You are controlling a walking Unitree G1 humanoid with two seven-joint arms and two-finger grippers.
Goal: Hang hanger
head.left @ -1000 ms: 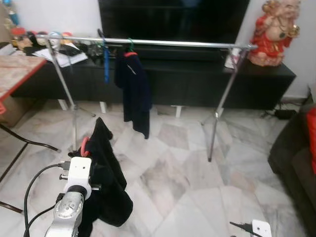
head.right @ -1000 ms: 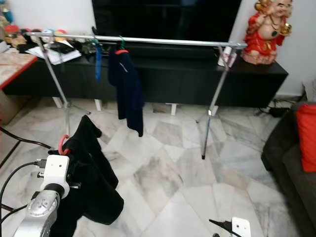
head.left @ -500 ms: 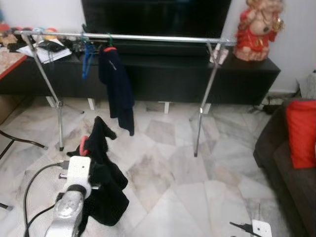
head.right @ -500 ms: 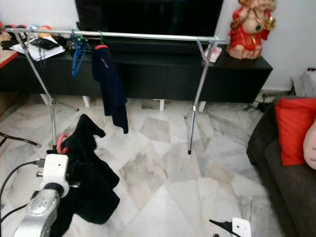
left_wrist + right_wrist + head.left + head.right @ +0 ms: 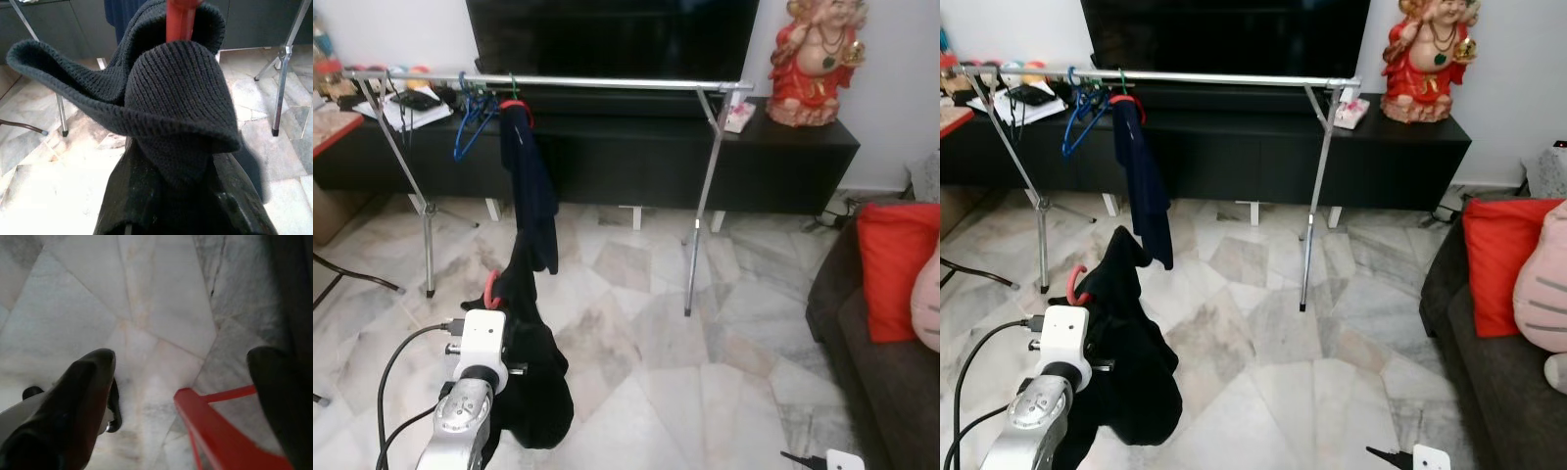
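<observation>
Camera swung right; black garment (image 5: pixel 161 98) hides left claw (image 5: pixel 176 196) fingers.

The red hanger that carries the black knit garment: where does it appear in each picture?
Left eye view: red hanger, lower left, above the left arm.
Right eye view: lower left.
Left wrist view: top centre, rising from the black knit garment.
Shared landmark: the clothes rail.

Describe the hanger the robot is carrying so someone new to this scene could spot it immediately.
In front of the metal clothes rail, low on the left, the left gripper holds a hanger draped with a black knitted garment. It is red, whereas the bare hangers on the rail are blue.
</observation>
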